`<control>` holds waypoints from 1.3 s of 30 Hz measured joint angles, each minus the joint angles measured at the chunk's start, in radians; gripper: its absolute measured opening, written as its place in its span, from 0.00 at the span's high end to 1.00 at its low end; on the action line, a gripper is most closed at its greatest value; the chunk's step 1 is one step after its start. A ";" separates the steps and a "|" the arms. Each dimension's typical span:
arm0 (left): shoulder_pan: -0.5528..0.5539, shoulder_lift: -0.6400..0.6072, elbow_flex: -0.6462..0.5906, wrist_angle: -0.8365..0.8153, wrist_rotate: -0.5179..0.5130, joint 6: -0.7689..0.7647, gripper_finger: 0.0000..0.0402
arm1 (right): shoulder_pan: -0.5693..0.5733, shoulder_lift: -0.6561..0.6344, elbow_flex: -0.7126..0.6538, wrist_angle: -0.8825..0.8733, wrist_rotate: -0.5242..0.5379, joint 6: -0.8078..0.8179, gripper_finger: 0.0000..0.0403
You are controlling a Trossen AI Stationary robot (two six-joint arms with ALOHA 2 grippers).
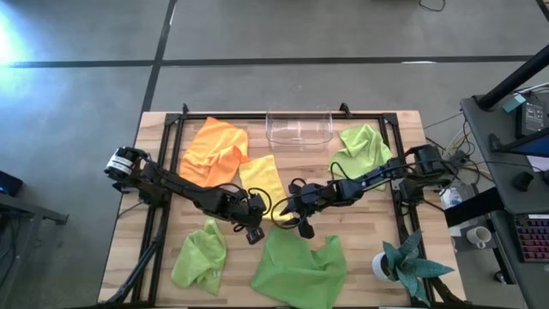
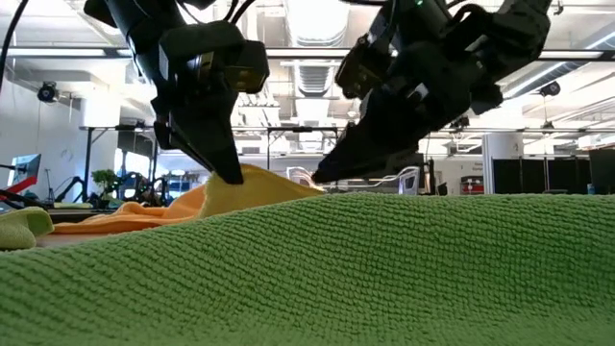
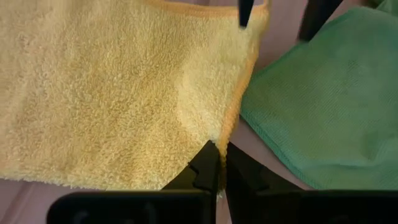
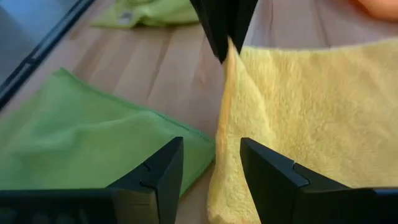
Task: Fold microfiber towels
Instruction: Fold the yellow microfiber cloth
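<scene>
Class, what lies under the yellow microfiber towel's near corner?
Bare wooden tabletop shows beside the yellow microfiber towel; the large lime green towel lies alongside. Whatever is directly beneath the yellow cloth is covered.

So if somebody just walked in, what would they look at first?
Probably the two dark arms meeting at the middle of the table over the yellow towel. The left gripper is shut, pinching that towel's edge, and the right gripper is open right beside the same edge. Bright cloths lie all around: an orange towel at the back left and a big green towel at the front.
</scene>
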 joint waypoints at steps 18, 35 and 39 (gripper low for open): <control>0.005 0.000 0.007 -0.001 0.000 0.002 1.00 | 0.000 0.050 0.128 -0.371 0.072 0.068 0.61; 0.006 -0.001 0.008 -0.002 0.012 0.049 1.00 | 0.000 0.042 0.233 -0.530 0.055 0.061 0.97; 0.007 -0.013 0.021 -0.013 0.040 0.058 1.00 | 0.000 0.038 0.316 -0.672 0.045 0.051 0.97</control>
